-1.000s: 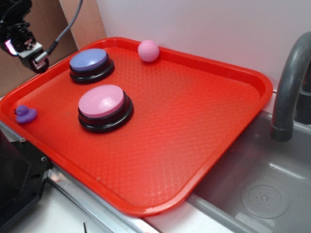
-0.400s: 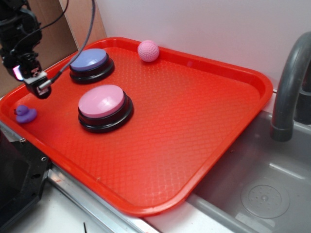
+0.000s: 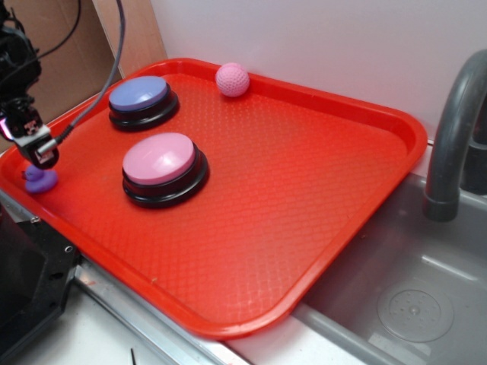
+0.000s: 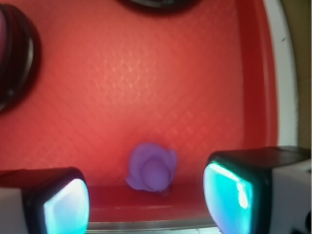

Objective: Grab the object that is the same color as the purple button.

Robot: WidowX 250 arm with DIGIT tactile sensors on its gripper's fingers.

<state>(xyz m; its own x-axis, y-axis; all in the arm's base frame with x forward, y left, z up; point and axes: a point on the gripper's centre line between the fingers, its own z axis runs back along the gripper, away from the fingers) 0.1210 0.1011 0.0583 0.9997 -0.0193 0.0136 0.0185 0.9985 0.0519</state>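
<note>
Gripper [image 4: 146,195] spread wide, I note, fingers [image 4: 236,195] either side of the purple duck [image 4: 152,168], which sits at the red tray's [image 3: 304,190] edge, untouched.

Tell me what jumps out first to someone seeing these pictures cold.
The big red tray fills the scene, beside a grey sink at the right. On it stand a purple button and a pink button, with a pink ball by the far rim. At the left edge the open gripper straddles a tiny purple duck.
</note>
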